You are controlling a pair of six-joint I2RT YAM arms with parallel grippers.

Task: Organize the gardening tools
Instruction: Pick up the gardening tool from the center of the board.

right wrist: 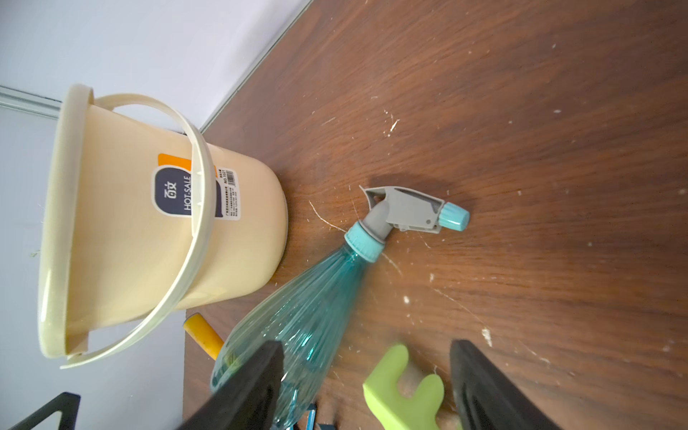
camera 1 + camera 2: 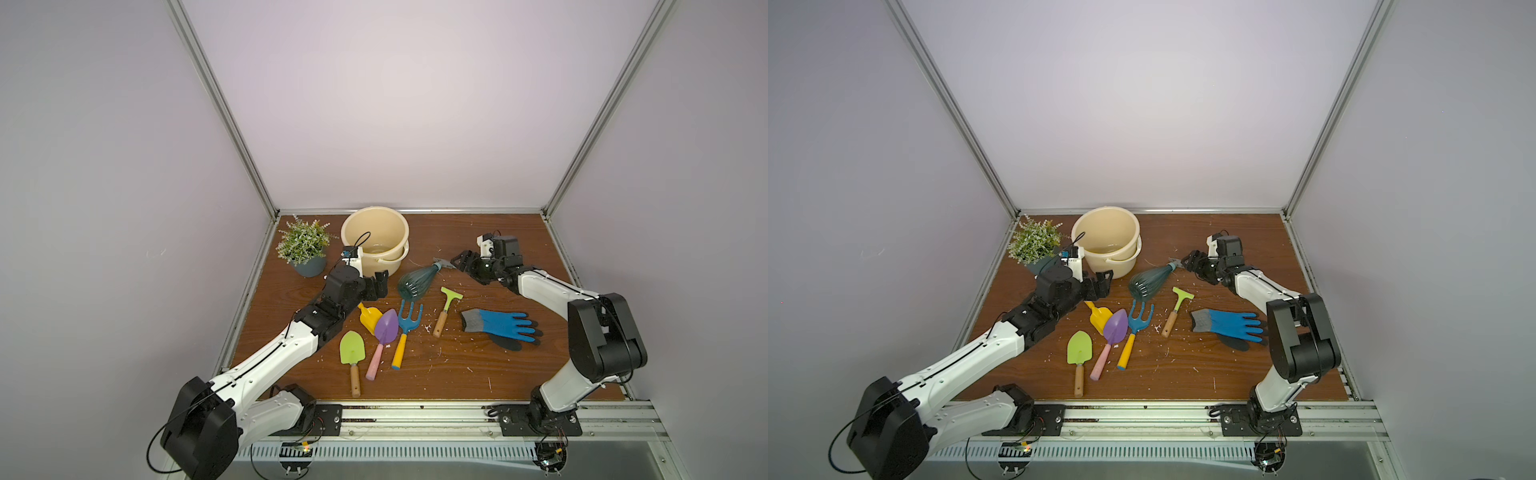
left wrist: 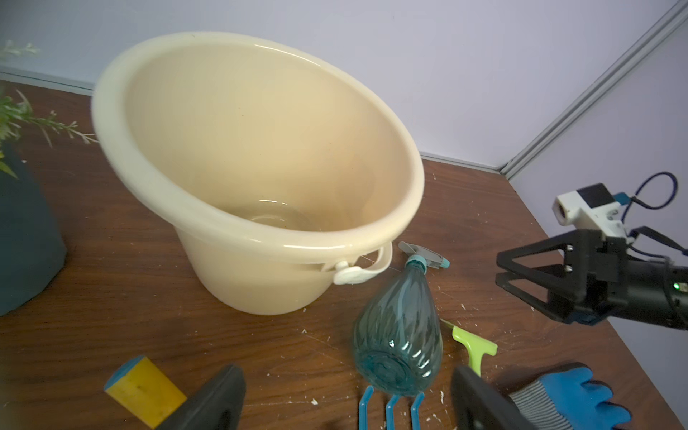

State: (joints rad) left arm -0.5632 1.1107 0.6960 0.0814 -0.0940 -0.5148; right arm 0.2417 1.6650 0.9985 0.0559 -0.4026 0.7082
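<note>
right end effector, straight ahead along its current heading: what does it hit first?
Most likely the teal spray bottle, at its grey trigger head, just ahead of the open right end effector. The cream bucket lies beyond. Height unclear.

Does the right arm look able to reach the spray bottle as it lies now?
Probably yes: the right gripper sits open at the trigger end of the spray bottle, nothing between them. The bucket and lime hoe lie beside it, not across the approach.
</note>
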